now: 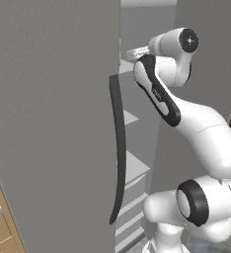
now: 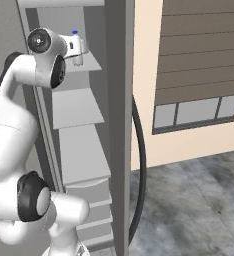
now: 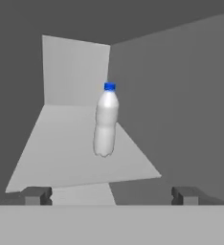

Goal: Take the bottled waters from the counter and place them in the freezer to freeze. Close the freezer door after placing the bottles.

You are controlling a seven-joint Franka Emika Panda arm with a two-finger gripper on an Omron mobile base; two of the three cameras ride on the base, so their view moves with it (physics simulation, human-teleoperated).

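A plain clear-whitish bottled water (image 3: 106,122) with a blue cap stands upright on the top white shelf (image 3: 61,148) of the freezer. My gripper (image 3: 109,195) is open, its fingertips wide apart just short of the shelf's front edge and clear of the bottle. From the right base view, the gripper (image 2: 71,50) reaches into the upper freezer beside the bottle (image 2: 77,39). The freezer door (image 2: 116,125) stands open to the right, edge-on, with its dark curved handle (image 2: 140,165) on the outer side. The blue-labelled bottle and the counter are out of view.
The plain grey door (image 1: 48,123) with its dark handle (image 1: 118,148) stays closed left of the freezer. Lower white shelves (image 1: 133,168) and drawers sit under my arm. A beige wall with a window (image 2: 196,112) and grey floor lie to the right.
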